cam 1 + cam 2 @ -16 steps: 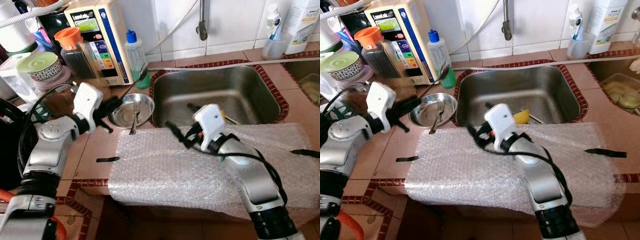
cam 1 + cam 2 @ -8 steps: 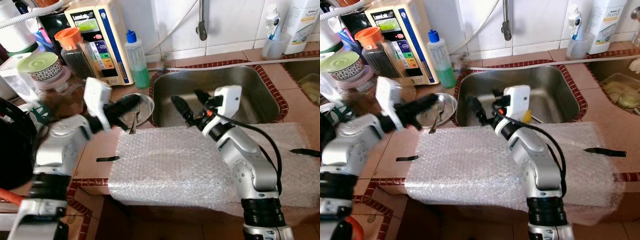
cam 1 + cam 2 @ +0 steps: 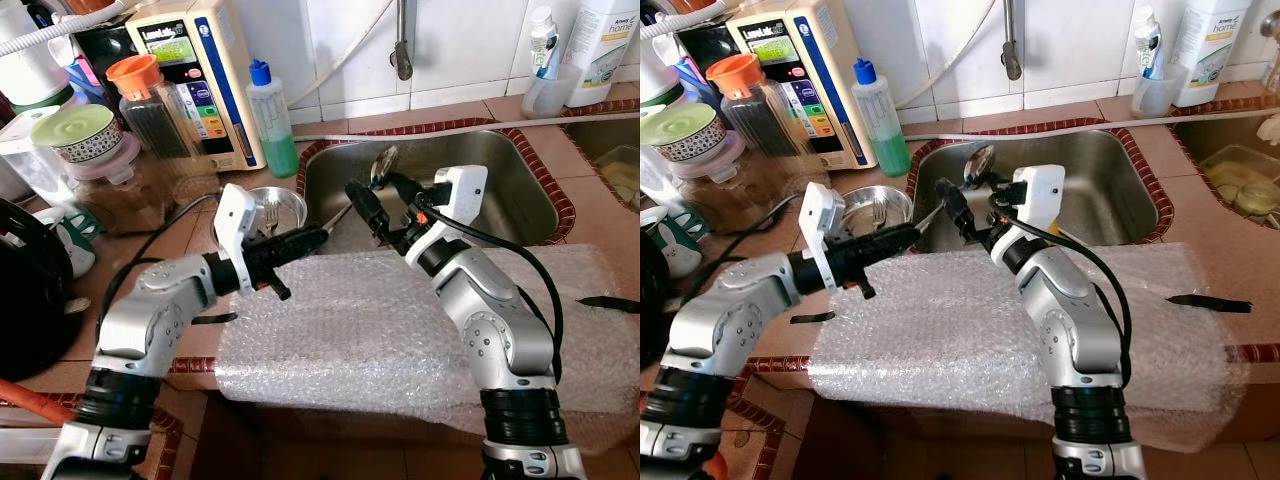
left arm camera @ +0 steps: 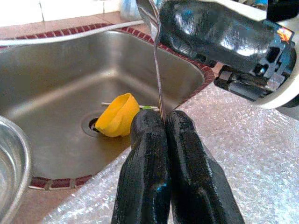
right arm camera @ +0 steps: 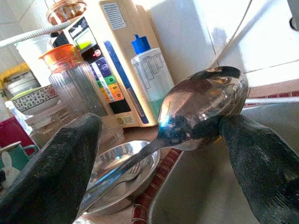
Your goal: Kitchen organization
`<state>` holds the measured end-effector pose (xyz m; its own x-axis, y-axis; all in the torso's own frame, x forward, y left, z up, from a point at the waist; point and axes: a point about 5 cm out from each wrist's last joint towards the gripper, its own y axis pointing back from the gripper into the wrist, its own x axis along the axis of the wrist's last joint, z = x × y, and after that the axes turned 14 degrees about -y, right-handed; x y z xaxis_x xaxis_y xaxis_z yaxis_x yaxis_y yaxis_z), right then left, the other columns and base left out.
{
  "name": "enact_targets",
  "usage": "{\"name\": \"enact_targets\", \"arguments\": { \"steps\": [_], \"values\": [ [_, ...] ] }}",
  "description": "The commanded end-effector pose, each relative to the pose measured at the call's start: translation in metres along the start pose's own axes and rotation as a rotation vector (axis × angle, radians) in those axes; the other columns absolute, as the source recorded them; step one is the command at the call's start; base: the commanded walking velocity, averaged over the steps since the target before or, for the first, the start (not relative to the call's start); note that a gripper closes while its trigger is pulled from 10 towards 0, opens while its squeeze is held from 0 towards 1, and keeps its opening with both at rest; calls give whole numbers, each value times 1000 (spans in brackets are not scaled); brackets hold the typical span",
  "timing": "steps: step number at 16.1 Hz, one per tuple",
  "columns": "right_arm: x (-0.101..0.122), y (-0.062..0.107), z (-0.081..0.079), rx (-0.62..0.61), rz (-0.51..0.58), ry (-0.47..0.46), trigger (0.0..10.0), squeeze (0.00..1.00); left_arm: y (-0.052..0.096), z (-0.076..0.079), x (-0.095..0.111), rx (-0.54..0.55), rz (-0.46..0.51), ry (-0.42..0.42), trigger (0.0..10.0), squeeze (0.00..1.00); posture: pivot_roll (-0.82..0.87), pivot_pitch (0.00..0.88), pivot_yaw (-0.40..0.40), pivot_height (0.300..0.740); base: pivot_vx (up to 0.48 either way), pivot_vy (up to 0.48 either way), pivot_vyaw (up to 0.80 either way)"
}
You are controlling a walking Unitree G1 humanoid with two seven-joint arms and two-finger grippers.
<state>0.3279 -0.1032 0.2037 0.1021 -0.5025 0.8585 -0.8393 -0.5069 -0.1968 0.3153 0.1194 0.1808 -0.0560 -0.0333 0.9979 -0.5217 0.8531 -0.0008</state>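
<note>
Silver arms, black fingers (image 4: 152, 177), cables

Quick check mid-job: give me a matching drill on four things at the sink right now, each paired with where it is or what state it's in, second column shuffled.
Column one:
1. spoon
2. fork
3. yellow scrap
4. right gripper

Column two:
A. lying in the steel bowl on the counter
B. open, fingers on either side of the spoon's bowl
C. handle pinched by the shut left gripper
D. at the drain in the sink

Pairs: 1-C, 2-A, 3-D, 4-B
</note>
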Motion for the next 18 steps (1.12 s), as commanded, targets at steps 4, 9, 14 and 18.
{"name": "enact_targets", "arguments": {
  "steps": [4,9,14,18],
  "values": [
    [-11,-13,-14,60,-54,-155,10000,0,-7,12,7,-52,33,-3,0,0,-285,79,196,740,0,0,0],
    [-15,-8,-28,121,-82,-223,10000,0,-6,7,7,-7,27,-15,0,0,-286,83,201,740,0,0,0],
    [-18,-4,-29,123,-101,-263,10000,0,-10,7,9,0,30,-22,0,0,-293,80,207,740,0,0,0],
    [-22,2,-26,114,-126,-294,10000,0,-8,6,9,7,27,-26,0,0,-286,81,205,740,0,0,0]
  ]
}}
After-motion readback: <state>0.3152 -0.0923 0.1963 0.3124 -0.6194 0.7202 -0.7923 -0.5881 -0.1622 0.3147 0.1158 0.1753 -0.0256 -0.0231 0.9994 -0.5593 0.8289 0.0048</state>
